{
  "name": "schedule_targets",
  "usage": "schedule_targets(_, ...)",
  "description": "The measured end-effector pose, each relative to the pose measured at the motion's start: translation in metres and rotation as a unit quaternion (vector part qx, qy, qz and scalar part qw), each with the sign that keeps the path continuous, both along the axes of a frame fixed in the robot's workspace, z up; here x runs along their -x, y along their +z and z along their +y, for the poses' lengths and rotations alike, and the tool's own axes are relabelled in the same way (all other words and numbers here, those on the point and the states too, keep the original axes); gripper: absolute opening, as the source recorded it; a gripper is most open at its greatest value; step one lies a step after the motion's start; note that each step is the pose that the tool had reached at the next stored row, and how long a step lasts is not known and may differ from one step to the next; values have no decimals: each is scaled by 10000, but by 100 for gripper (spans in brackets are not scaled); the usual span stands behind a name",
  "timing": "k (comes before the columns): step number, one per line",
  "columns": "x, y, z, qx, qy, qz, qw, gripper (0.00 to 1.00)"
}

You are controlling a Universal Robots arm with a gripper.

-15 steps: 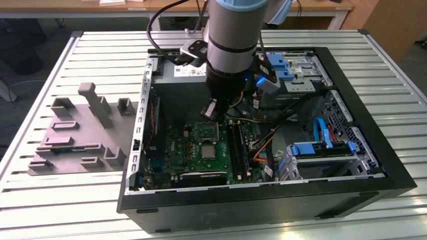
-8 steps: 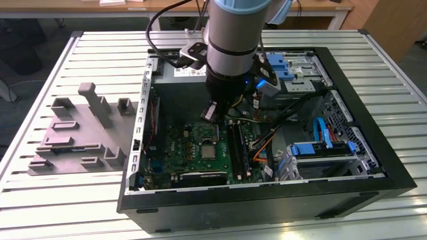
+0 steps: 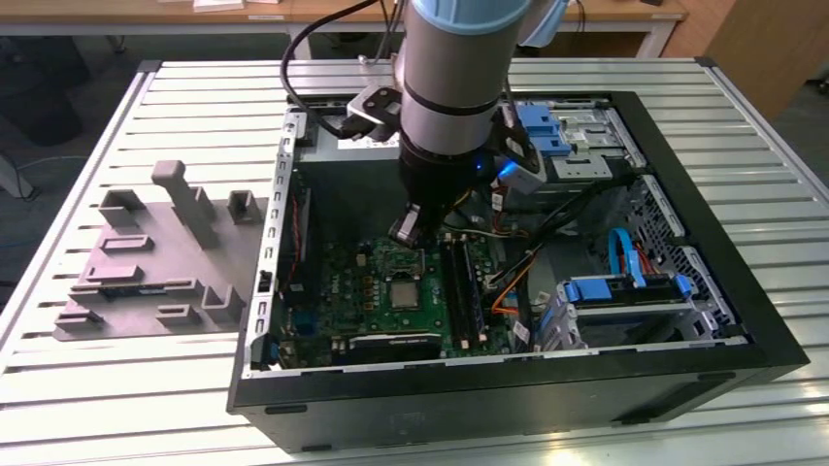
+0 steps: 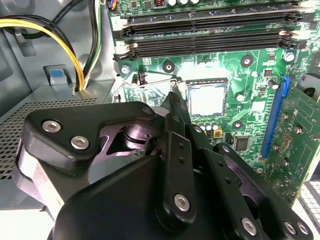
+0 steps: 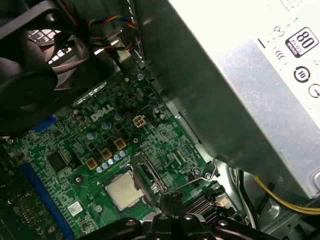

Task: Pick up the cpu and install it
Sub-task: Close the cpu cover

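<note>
end effector (image 4: pixel 176 100): fingers together, empty, tip just beside the socket edge.
cpu (image 4: pixel 207 98): apparently seated in the socket (image 5: pixel 142 182), centre frame; light, stiff, fragile; hold by edges.

A pale, brushed-looking metal cpu (image 4: pixel 207 98) with a soft sheen sits amid the glossy green circuit board (image 5: pixel 95 135), beside a thin bright metal socket frame (image 5: pixel 150 176). The pincer (image 4: pixel 176 102) is matt black, its links fastened with shiny steel screws. A dull grey metal box (image 5: pixel 235 95) carries a white paper label. The open computer case (image 3: pixel 725 291) is black painted metal; the table (image 3: pixel 116 388) is ribbed, satin aluminium slats, bearing a matt grey moulded plastic tray (image 3: pixel 143 262).
</note>
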State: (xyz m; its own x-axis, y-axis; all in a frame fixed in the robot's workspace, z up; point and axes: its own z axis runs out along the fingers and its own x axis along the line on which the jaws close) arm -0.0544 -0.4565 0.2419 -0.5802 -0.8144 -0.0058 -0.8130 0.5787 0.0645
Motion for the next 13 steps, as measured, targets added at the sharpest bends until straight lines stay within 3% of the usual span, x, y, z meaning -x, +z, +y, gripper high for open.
schedule_targets(7,0,0,-34,19,2,0,10000,11)
schedule_targets(13,31,0,-144,19,14,0,10000,11)
